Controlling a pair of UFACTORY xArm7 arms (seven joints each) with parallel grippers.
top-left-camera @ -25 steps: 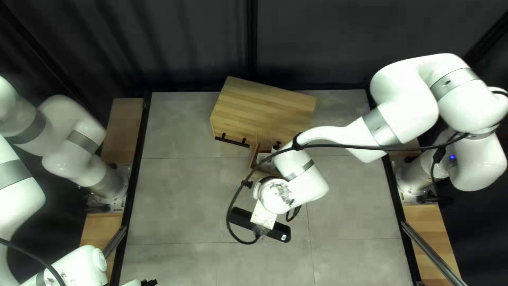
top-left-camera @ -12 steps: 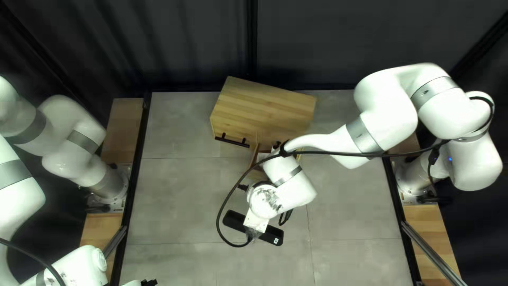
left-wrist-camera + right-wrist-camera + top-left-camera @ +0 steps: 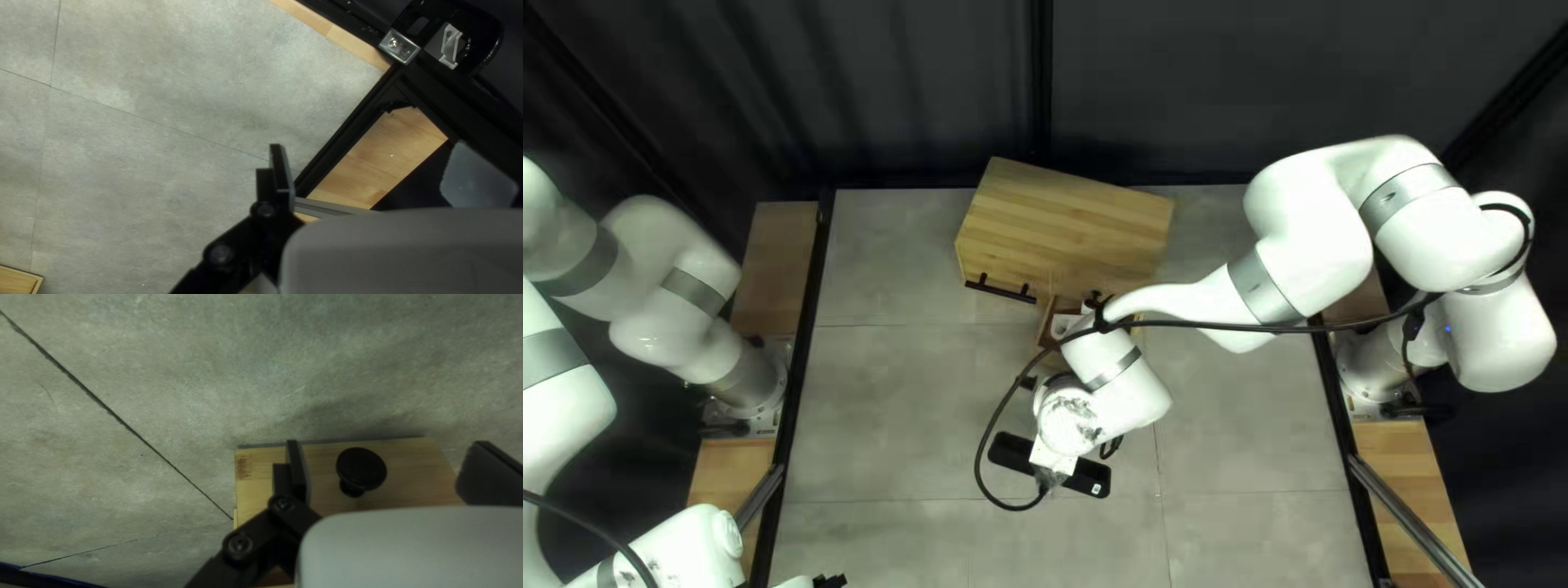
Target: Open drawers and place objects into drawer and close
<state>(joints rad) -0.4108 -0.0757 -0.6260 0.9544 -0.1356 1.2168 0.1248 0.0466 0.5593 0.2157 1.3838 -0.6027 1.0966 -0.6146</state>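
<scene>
A wooden cabinet (image 3: pixel 1067 218) stands at the table's far side, with a black bar handle (image 3: pixel 999 290) on its front. Beside that handle a drawer (image 3: pixel 1047 323) is pulled out, a white item (image 3: pixel 1064 325) inside. My right gripper (image 3: pixel 1067 423) is over the area in front of it, its fingertips hidden from above. In the right wrist view my right gripper (image 3: pixel 389 473) is open, its fingers either side of a black knob (image 3: pixel 360 467) on a wooden front (image 3: pixel 414 468), apparently touching neither. My left gripper (image 3: pixel 830 582) is at the bottom edge; in its wrist view my left gripper (image 3: pixel 378 177) stands open, empty.
My right arm and its looping cable (image 3: pixel 980 446) hang across the table (image 3: pixel 893 414). Black frame rails (image 3: pixel 808 381) line the table's sides. A wooden corner (image 3: pixel 19 280) shows far off to one side of my left gripper.
Over the last second my right arm has shifted a little toward the left of the top left view, mostly in the first half. Left arm, cabinet and drawer have not visibly moved.
</scene>
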